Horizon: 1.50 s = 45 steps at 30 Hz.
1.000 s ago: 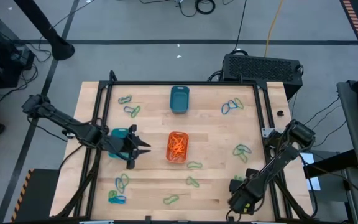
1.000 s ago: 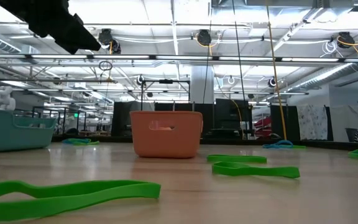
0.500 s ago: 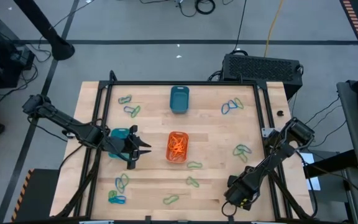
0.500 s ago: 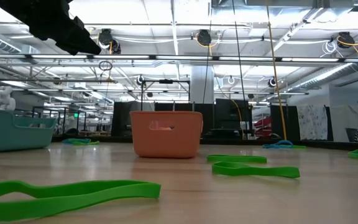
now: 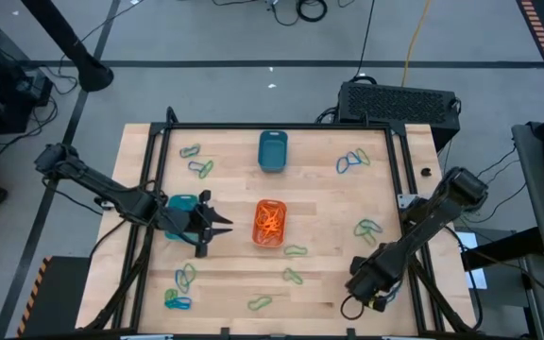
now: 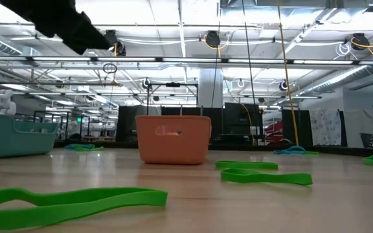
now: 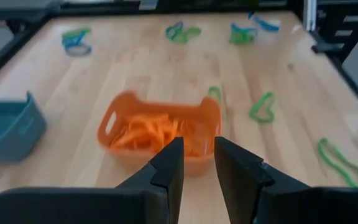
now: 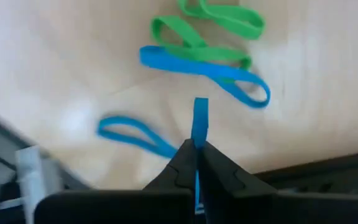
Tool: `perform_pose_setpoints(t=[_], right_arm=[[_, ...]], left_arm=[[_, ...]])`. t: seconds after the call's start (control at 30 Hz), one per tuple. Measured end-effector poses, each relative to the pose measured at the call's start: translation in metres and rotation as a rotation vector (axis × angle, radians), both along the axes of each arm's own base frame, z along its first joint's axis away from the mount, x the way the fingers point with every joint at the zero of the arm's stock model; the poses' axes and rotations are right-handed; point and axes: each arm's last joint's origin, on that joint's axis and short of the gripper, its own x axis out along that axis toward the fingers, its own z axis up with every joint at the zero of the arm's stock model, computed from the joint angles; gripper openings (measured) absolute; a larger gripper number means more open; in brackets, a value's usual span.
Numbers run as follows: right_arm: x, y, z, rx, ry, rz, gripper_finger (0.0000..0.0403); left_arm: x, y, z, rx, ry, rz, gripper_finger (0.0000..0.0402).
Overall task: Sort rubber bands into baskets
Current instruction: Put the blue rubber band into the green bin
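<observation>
The orange basket (image 5: 269, 223) holds orange rubber bands and stands mid-table; it also shows in the left wrist view (image 7: 160, 134). A turquoise-blue basket (image 5: 272, 150) stands by the far edge. The dark teal basket (image 5: 181, 202) sits under my left arm. My left gripper (image 5: 217, 227) hovers just left of the orange basket, its fingers (image 7: 166, 171) slightly apart with nothing between them. My right gripper (image 5: 365, 277) is near the table's near right corner, shut on a blue rubber band (image 8: 200, 118). Loose green and blue bands (image 5: 368, 229) lie around the table. My right gripper pinches the blue rubber band between its two fingertips (image 8: 185, 155), coming at it steeply from above. A short strip of the band (image 8: 200, 115) sticks out past the tips, and a separate blue band shows off to one side; whether that band is on the table I cannot tell.
Another blue band (image 8: 210, 71) and a green one (image 8: 219, 22) lie just beyond the held band. Green bands (image 6: 70, 202) lie near the table's front edge. Dark frame rails (image 5: 397, 179) run along the table's sides.
My right gripper has gone a little toward the table's far edge and risen. My left arm has kept still, and the baskets and loose bands have stayed in place.
</observation>
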Motion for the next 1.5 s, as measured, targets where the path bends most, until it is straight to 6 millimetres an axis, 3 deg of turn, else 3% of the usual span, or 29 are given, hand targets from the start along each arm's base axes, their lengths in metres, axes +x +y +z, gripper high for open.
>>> perform_pose_setpoints(t=[0.17, 0.33, 0.47, 0.67, 0.97, 1.5], right_arm=[[0.003, -0.005, 0.041, -0.024, -0.288, -0.100, 0.0001], [0.020, -0.008, 0.075, -0.122, -0.824, -0.121, 0.0001], [0.042, -0.006, 0.094, -0.202, -1.178, -0.072, 0.0000], [0.084, -0.006, 0.103, -0.243, -1.455, 0.051, 0.0000], [0.118, -0.018, 0.095, -0.262, -1.557, 0.066, 0.0000], [0.128, -0.023, 0.094, -0.205, -1.586, 0.084, 0.0000]], left_arm=[[0.018, -0.008, -0.004, 0.043, -0.095, -0.045, 0.0096], [0.044, -0.022, -0.014, 0.076, -0.218, -0.217, 0.0096], [0.063, -0.029, -0.017, 0.015, -0.400, -0.341, 0.0096], [0.088, -0.034, -0.027, -0.102, -0.515, -0.369, 0.0096], [0.117, -0.042, -0.043, -0.100, -0.470, -0.377, 0.0096], [0.123, -0.039, -0.046, -0.087, -0.467, -0.358, 0.0096]])
